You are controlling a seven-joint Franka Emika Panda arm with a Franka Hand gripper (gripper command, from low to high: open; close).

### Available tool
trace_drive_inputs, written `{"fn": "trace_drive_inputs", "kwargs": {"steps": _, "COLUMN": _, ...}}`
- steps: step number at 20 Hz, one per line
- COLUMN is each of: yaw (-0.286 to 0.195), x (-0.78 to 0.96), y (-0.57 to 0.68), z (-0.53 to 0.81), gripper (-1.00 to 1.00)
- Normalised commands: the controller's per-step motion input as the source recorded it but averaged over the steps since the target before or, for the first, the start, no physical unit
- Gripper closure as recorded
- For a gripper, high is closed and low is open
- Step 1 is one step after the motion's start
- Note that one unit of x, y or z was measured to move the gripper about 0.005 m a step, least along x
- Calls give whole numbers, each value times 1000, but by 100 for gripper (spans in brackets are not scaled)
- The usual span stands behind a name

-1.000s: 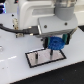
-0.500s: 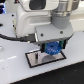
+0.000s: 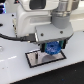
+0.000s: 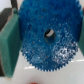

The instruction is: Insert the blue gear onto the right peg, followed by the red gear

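Bright-blue plastic gear (image 3: 52,48), toothed rim, held between the gripper (image 3: 52,49) fingers; in the exterior view it sits at about 4 o'clock from the frame's centre, low over the grey plate (image 3: 37,60).

Gripper: white body, dark finger mounts, closed on the blue gear. In the wrist view the gear (image 4: 49,36) fills most of the frame, its centre hole dark, with a green finger pad (image 4: 10,44) pressed against its rim on one side and a second pad edge showing at the opposite side.

Plate: grey, black-framed, rectangular, lying on the white table (image 3: 15,72) directly beneath the gripper. One dark peg can be made out on its left part; the gear and fingers cover the other. Whether the gear touches the plate cannot be told.

Red gear (image 4: 33,82): only a small red sliver shows at the wrist view's edge.
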Motion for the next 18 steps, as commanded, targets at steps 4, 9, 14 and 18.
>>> {"fn": "trace_drive_inputs", "kwargs": {"steps": 4, "yaw": 0, "x": 202, "y": -3, "z": 214, "gripper": 100}}
{"fn": "trace_drive_inputs", "kwargs": {"steps": 9, "yaw": 0, "x": 71, "y": 4, "z": 21, "gripper": 100}}
{"fn": "trace_drive_inputs", "kwargs": {"steps": 14, "yaw": 0, "x": 38, "y": 3, "z": -28, "gripper": 100}}
{"fn": "trace_drive_inputs", "kwargs": {"steps": 18, "yaw": 0, "x": 39, "y": 0, "z": 136, "gripper": 100}}
